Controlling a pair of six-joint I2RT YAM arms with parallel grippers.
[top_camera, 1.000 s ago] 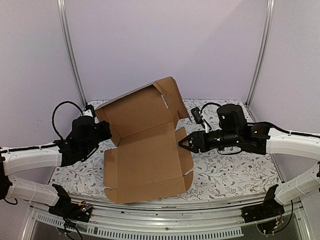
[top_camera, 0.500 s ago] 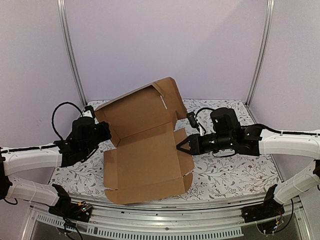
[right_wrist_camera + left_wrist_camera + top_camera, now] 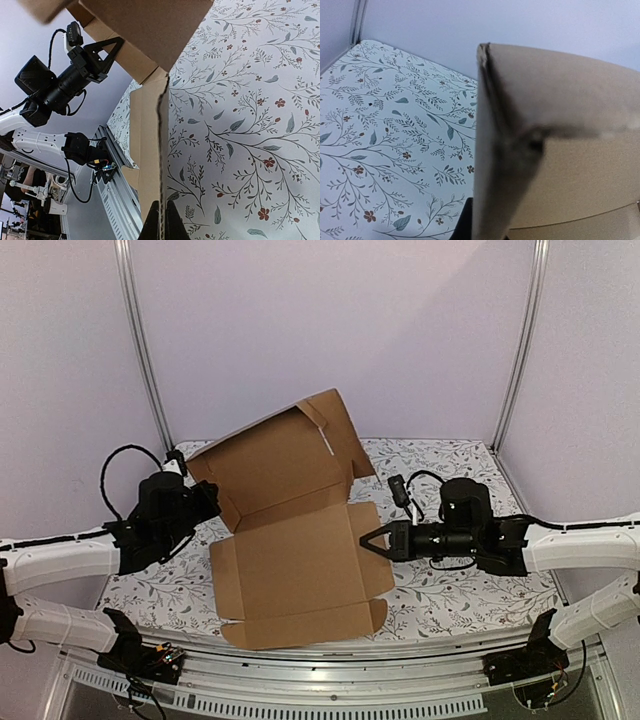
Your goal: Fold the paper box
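Top view: paper box (image 3: 300,550) is held up over the tabletop (image 3: 470,590), base panel off the table, rear lid panel tilted up toward the back wall, front flap partly raised. Left tool (image 3: 205,502) is at the lid's left edge, right tool (image 3: 365,540) at the base's right flap. Grip detail isn't resolvable from there. Right wrist view settles its side: the corrugated flap edge runs straight down between the fingers, tool clamped on it. It also catches the left tool across the box, on the far cardboard edge. Left wrist view is mostly blurred cardboard at the lens, tool together, pinching that panel. Cardboard plain brown, tabletop cover leaf-and-flower print
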